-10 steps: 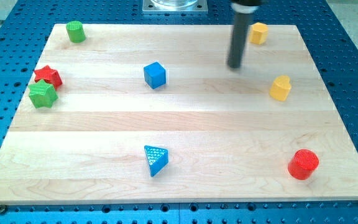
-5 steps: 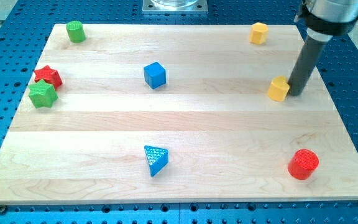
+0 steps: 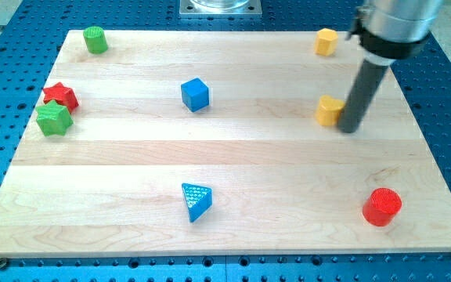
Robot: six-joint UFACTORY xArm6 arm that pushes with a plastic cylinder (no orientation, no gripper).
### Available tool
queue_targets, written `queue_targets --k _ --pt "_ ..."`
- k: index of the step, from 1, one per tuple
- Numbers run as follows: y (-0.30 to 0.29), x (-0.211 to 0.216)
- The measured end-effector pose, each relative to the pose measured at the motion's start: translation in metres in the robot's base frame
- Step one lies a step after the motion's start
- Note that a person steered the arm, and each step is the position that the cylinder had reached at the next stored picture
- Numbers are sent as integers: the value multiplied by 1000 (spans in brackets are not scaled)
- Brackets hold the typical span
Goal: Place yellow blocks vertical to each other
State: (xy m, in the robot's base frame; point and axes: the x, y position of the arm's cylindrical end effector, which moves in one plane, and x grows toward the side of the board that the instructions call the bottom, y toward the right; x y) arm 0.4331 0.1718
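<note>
A yellow block (image 3: 326, 41) sits near the board's top edge at the view's right. A second yellow block (image 3: 330, 110) lies below it, almost straight under it. My tip (image 3: 349, 128) rests on the board right against this lower yellow block's right side, a little toward the view's bottom. The dark rod rises up and to the right from there.
A blue cube (image 3: 195, 94) sits at centre top. A blue triangular block (image 3: 196, 201) is at the bottom centre. A red cylinder (image 3: 382, 207) is at the bottom right. A red star (image 3: 60, 95), green star (image 3: 53, 118) and green cylinder (image 3: 95, 39) are at the left.
My tip swung from left of the upper yellow block round to the right side of the lower one, then pushed it leftward, so it now lies nearly under the upper one.
</note>
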Motion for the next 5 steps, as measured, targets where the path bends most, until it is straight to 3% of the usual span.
queue_targets --k 1,2,3,5 --pt "-22 -66" --pt "-49 -90" --pt "-30 -63" --pt "-101 -135"
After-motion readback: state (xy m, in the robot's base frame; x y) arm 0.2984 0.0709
